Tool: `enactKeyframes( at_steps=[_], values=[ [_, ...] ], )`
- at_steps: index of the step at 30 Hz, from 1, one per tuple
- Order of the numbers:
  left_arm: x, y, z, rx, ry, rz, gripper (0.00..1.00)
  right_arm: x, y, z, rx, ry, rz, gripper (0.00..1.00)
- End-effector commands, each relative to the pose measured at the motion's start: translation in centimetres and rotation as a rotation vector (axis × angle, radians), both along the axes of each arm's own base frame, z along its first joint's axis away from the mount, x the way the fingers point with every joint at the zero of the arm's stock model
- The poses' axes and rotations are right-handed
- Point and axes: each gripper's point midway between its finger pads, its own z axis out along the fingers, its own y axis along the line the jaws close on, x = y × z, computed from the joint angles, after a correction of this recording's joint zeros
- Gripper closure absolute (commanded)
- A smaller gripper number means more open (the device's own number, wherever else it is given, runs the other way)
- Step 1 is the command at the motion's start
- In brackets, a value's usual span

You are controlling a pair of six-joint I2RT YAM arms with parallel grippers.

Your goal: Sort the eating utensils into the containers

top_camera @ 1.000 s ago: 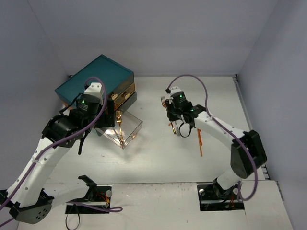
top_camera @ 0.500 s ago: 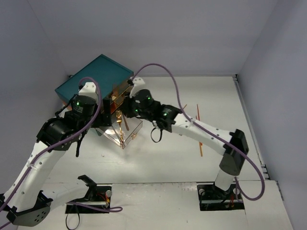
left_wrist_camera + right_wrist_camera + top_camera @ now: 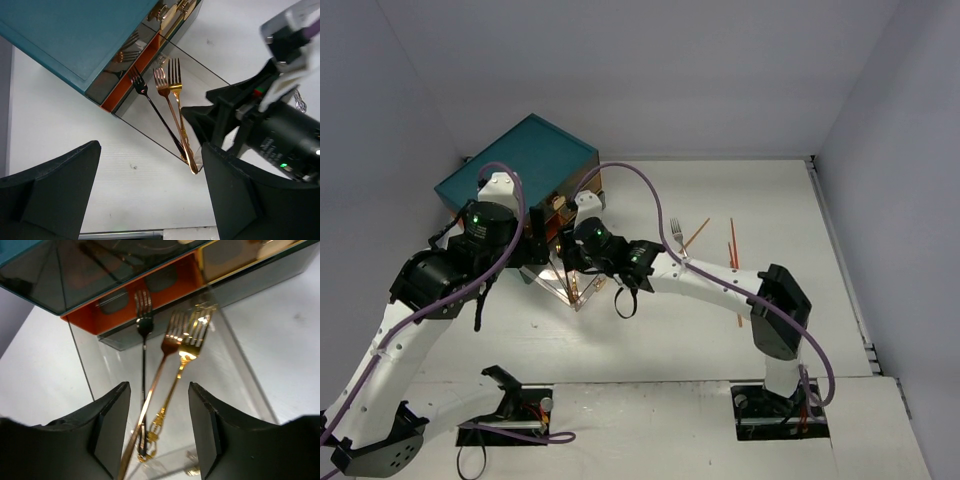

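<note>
The teal chest (image 3: 520,162) stands at the back left, and its clear drawer (image 3: 560,285) is pulled out toward the front. Three forks lie side by side in that drawer (image 3: 196,85): a black fork (image 3: 150,102), a coppery fork (image 3: 169,102) and a gold fork (image 3: 178,97). My right gripper (image 3: 157,392) hovers open over them; the gold fork (image 3: 160,370) shows between its fingers, touching neither. The left gripper (image 3: 150,195) stands open and empty just left of the drawer. A silver fork (image 3: 674,234) and orange chopsticks (image 3: 732,245) lie on the table.
The right arm (image 3: 710,280) stretches across the table's middle toward the drawer. The two grippers are close together beside the chest. One chopstick (image 3: 696,234) lies next to the silver fork, another (image 3: 738,316) nearer the front. Walls close in left, right and behind.
The right arm swung left from the table's middle to over the pulled-out drawer, and its jaws opened from shut. The left arm shifted only slightly.
</note>
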Motion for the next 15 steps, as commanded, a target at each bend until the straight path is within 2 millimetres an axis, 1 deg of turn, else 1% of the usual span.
enactKeyframes(
  at_steps=[1,3,5,6,7,8,10,11,13,14,15],
  values=[
    [0.3,0.2,1.3,-0.011,-0.045,0.001,0.20,1.7,-4.8,9.3,0.054,-0.221,-0.098,0.51],
    [0.3,0.3,1.3,-0.005,-0.049,0.001,0.20,2.8,-8.0,10.0,0.020,-0.242,-0.149,0.50],
    [0.2,0.2,1.3,-0.005,-0.047,-0.004,0.20,5.1,-11.9,8.2,-0.029,-0.214,-0.200,0.50],
    [0.2,0.2,1.2,-0.004,-0.046,-0.005,0.20,5.7,-13.7,7.5,-0.042,-0.195,-0.213,0.51],
    [0.3,0.2,1.2,-0.003,-0.045,-0.005,0.20,5.4,-14.3,6.7,-0.059,-0.184,-0.211,0.51],
    [0.3,0.2,1.1,0.000,-0.041,-0.007,0.20,6.2,-16.6,5.3,-0.086,-0.155,-0.213,0.52],
    [0.3,0.1,0.8,0.002,-0.033,-0.015,0.20,7.9,-20.3,3.5,-0.138,-0.124,-0.254,0.52],
    [0.3,0.1,0.8,0.002,-0.031,-0.015,0.20,7.7,-20.3,2.7,-0.152,-0.112,-0.231,0.52],
    [0.3,-0.1,0.6,0.001,-0.024,-0.021,0.20,9.1,-23.2,-0.1,-0.194,-0.054,-0.244,0.53],
    [0.4,-0.2,0.5,0.002,-0.020,-0.023,0.20,9.7,-24.2,-1.1,-0.206,-0.029,-0.256,0.54],
    [0.4,-0.3,0.4,0.001,-0.015,-0.026,0.20,10.1,-24.7,-2.0,-0.215,-0.007,-0.251,0.55]
  ],
)
